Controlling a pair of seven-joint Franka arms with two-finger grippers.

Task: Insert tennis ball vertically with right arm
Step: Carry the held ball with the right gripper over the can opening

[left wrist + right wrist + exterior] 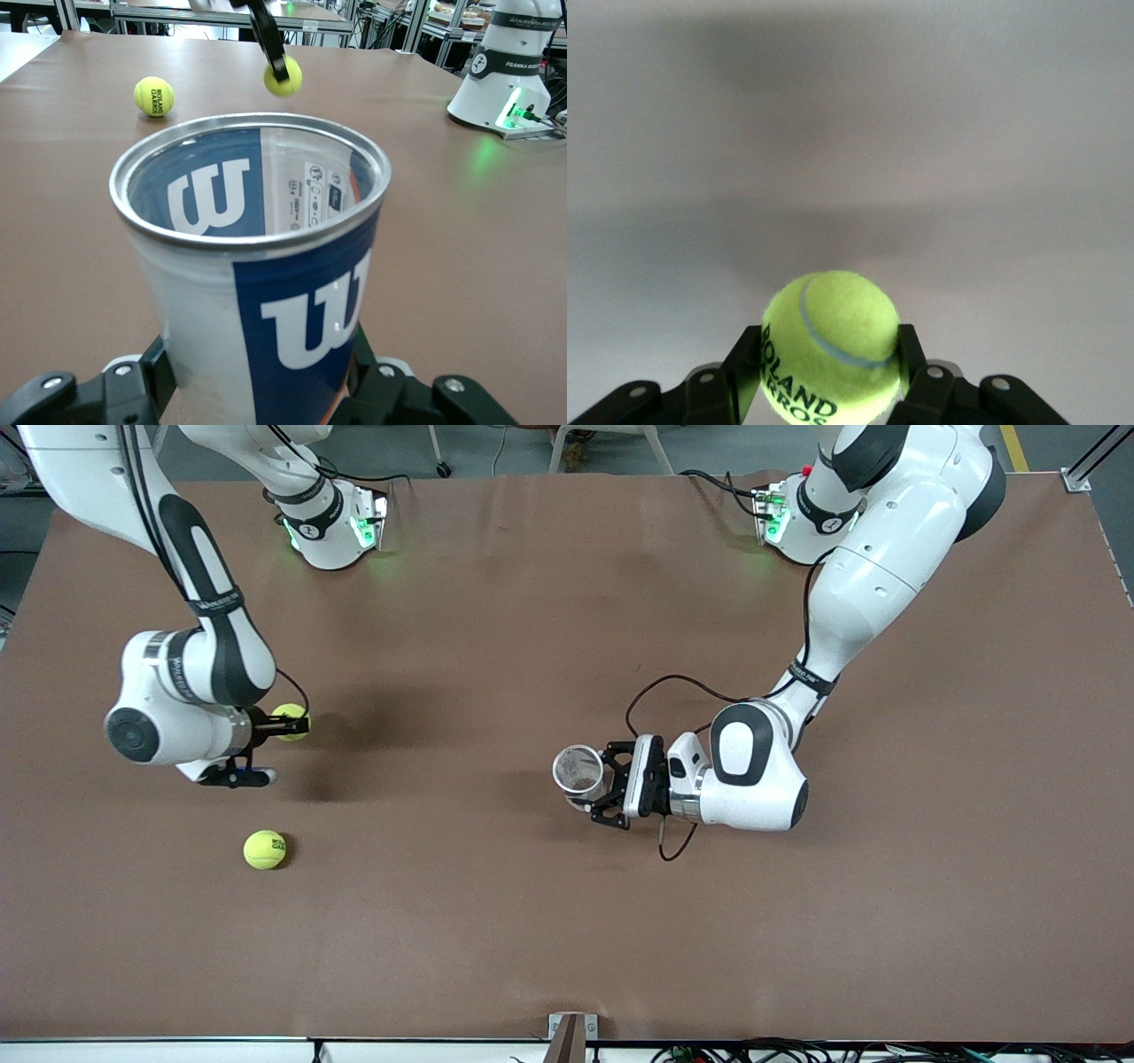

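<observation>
Front view has the right arm bent low, wrist pointing steeply down, its pincer [285,724] clamped on a tennis ball [289,722] above the worktop [496,921] toward the right arm's end. Left pincer [605,784] grips an open can [578,770] mid-worktop. Spare ball [265,849] sits nearer the front edge.

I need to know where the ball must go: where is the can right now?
The can stands upright, mouth open, near the table's middle, gripped by the left gripper, toward the left arm's end from both tennis balls.
</observation>
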